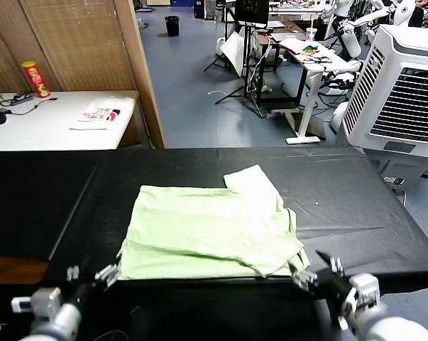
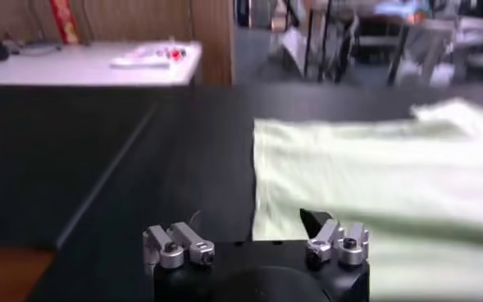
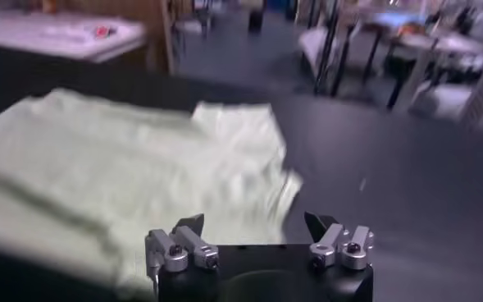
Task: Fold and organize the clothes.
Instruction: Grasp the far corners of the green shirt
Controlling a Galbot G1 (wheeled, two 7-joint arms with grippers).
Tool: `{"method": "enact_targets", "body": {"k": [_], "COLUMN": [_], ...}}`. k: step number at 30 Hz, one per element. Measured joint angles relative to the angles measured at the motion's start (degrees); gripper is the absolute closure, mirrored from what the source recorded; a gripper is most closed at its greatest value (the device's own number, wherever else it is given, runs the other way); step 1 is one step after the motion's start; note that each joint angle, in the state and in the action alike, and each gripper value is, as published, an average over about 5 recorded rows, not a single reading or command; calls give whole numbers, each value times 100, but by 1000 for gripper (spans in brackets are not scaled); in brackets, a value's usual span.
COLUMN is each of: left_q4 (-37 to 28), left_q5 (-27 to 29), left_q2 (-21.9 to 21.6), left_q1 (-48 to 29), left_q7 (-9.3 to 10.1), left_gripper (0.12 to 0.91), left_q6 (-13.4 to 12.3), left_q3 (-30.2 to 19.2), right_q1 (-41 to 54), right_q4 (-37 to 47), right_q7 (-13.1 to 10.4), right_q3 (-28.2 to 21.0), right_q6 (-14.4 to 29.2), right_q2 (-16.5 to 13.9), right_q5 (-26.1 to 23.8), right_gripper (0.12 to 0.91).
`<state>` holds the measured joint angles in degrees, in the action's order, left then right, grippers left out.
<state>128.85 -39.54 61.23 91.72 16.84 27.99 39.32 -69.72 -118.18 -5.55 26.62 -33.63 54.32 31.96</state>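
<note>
The clothes are one pale lime-green shirt (image 1: pixel 210 231), lying folded and flat on the black table cover (image 1: pixel 341 206), with one sleeve sticking out toward the far side. My left gripper (image 1: pixel 94 272) stands open at the table's near edge, just off the shirt's near left corner, with nothing between its fingers. At the near right corner my right gripper (image 1: pixel 316 271) is open and empty too. In the left wrist view the shirt (image 2: pixel 372 172) spreads out beyond the wide jaws of the left gripper (image 2: pixel 241 226). The right wrist view shows the shirt (image 3: pixel 126 172) beyond the right gripper (image 3: pixel 255 223).
A white side table (image 1: pixel 57 124) at the back left holds a red can (image 1: pixel 35 78) and papers. A wooden partition (image 1: pixel 86 42) rises behind it. A large white air cooler (image 1: pixel 405 92) stands off the table's far right corner.
</note>
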Motion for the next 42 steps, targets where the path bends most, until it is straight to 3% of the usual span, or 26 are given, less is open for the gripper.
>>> {"method": "enact_targets", "body": {"k": [9,16,27,32,35,39,42], "left_q4": [-1739,-3040,-4338,-4655,-4795,-4913,-4930], "left_q5": [-481,-622,-631,-617,-574,-536,-516], "left_q2": [-302,-277,-126,-77,-56,-24,-13], "left_q1": [-2363,-3677,-4799,-5037,-5094,-5133,-5124], "left_q7": [16,-100,-415,-462,-482,-504,-533], "left_gripper": [232,232,232,232,232,242,336], "left_q6": [131,339,485,543,565,568,562], "left_q3": [-916,-1673,-2325,-2495,-2563,-2595,-2598], "right_q1": [2329,3364,4005,4159,4192,4202,4203], "right_q4": [2280,3675,4761,5052,5134,5187,5212], "right_q7": [-40,-51,164,280,308,318,319], "right_q3": [-1250,-1701,-1979,-2054,-2071,-2075,-2077], "right_q6": [18,-191,-335,-335,-335,-334,-334], "right_q2": [570,1087,1557,1690,1738,1783,1824], "right_q5": [-206,-176,-134,-170,-182,-190,-199], "right_gripper": [227,227,227,229,276,405,529]}}
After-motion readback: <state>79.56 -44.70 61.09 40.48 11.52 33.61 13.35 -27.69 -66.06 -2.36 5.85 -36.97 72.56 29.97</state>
